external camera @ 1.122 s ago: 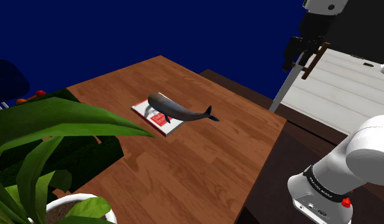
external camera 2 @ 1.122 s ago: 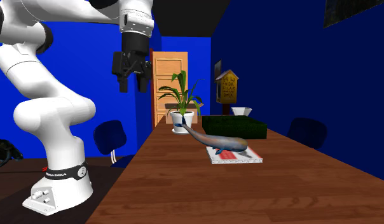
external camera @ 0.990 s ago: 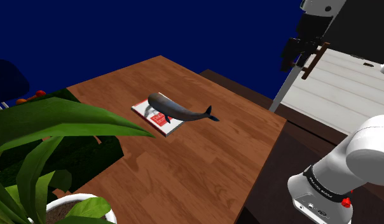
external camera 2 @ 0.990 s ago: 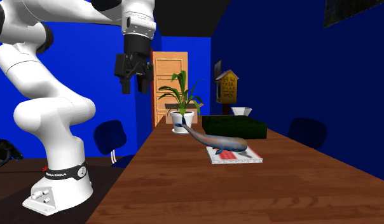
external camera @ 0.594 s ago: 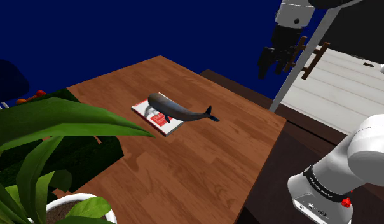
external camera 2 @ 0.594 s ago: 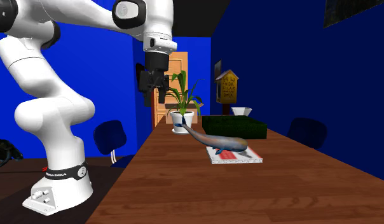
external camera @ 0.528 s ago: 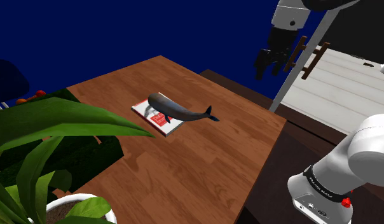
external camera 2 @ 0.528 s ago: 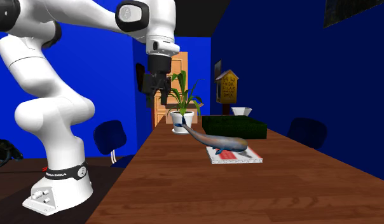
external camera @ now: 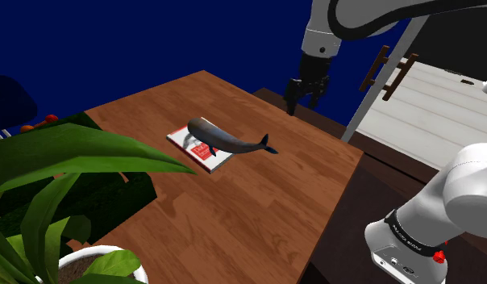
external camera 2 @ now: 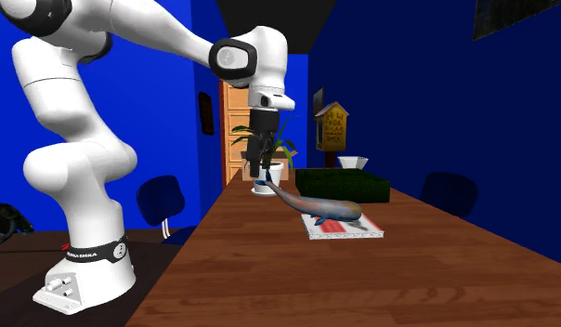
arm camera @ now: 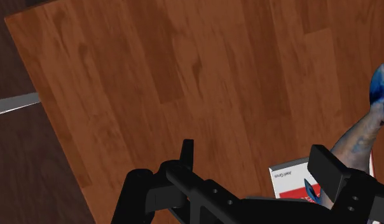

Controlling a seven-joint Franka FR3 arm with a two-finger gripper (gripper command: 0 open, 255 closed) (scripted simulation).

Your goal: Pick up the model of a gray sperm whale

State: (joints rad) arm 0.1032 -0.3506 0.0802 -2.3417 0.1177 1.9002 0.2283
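Your gripper (external camera: 301,98) has swung in over the wooden table (external camera: 250,210) since a second ago, fingers spread wide with nothing in them. The gray whale (external camera: 226,139) lies below and beyond it on a red-and-white book (external camera: 193,152), so you're mid-approach. Blue walls all round, with a leafy plant (external camera: 72,157) farther off.

- Black band (external camera 2: 95,251) around the arm's base: a line of white lettering, too small to read.
- Red-and-white book (external camera: 184,140) on the wooden table (external camera: 258,210): white print on the red cover, illegible. The wrist view shows a short dark line on its white strip, also illegible.
- Yellow house-shaped sign (external camera 2: 332,125): dark lettering, not legible.
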